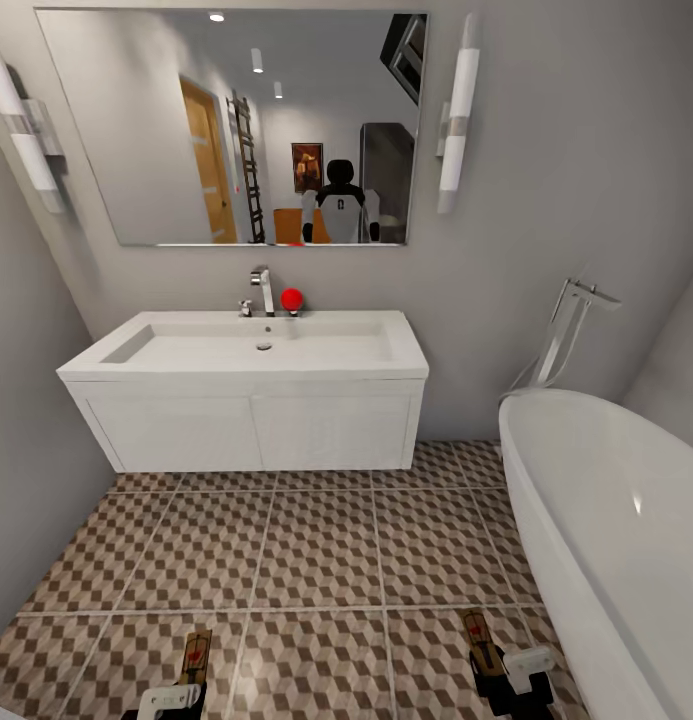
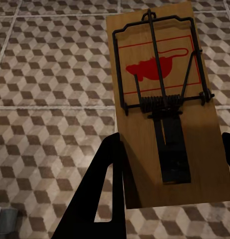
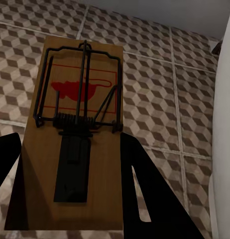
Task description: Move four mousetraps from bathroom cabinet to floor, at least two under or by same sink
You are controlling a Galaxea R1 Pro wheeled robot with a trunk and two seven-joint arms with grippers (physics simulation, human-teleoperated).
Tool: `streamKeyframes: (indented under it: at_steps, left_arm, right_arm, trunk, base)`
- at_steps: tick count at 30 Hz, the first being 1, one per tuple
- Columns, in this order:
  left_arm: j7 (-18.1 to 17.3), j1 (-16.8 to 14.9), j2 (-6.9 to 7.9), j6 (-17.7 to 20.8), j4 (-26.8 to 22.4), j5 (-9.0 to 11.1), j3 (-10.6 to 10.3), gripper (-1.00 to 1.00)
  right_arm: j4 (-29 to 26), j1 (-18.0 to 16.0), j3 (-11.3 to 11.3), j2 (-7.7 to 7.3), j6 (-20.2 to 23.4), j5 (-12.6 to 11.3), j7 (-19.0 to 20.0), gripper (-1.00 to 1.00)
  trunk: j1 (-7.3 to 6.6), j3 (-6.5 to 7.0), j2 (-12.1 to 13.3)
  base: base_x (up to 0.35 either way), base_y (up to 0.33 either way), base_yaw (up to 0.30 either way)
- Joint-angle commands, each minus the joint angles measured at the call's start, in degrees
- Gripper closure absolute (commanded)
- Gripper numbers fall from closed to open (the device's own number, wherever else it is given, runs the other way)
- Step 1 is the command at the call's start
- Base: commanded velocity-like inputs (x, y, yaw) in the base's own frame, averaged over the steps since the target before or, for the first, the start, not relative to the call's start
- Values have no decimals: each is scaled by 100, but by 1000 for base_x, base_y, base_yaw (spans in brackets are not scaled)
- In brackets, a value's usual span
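Mousetraps, two: flat tan wooden boards, rectangular, dark wire spring and bar, red printed mouse shape. One [image 2: 165,109] clamped between black fingers of left gripper [image 1: 176,695], held above bathroom floor [image 1: 316,540]; second [image 3: 75,144] clamped likewise in right gripper [image 1: 511,675], near bathtub [image 1: 616,530]. Both boards roughly level, wire side up, pointing toward bathroom sink [image 1: 251,385].

Floor: large square tiles, brown, beige and white cube pattern, pale grout lines.

Sink: wide white rectangular basin, boxy two-panel front, wall-hung, clear of floor beneath; chrome tap [image 1: 264,292] at rear centre; small red round item [image 1: 291,298] just beside tap.

Bathtub: rounded, glossy white, at right; chrome floor-standing filler [image 1: 566,330] behind it.

Mirror [image 1: 236,125]: large, rectangular, above sink, flanked by two white tubular wall lights; robot reflected in it.

Walls: plain grey.
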Motion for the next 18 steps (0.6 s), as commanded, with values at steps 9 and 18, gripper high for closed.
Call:
streamKeyframes:
  at_steps: [9,18]
  left_arm:
    - [-52,-8,4,-23,21,63,-19,100]
    - [-46,-5,364,1821,-220,56,29,100]
  right_arm:
    - [5,-4,16,4,-10,51,-54,100]
    - [-35,-4,7,138,184,66,-81,100]
  trunk:
    - [0,-5,-3]
    - [0,-5,-3]
  base:
    - [0,0,0]
    - [0,0,0]
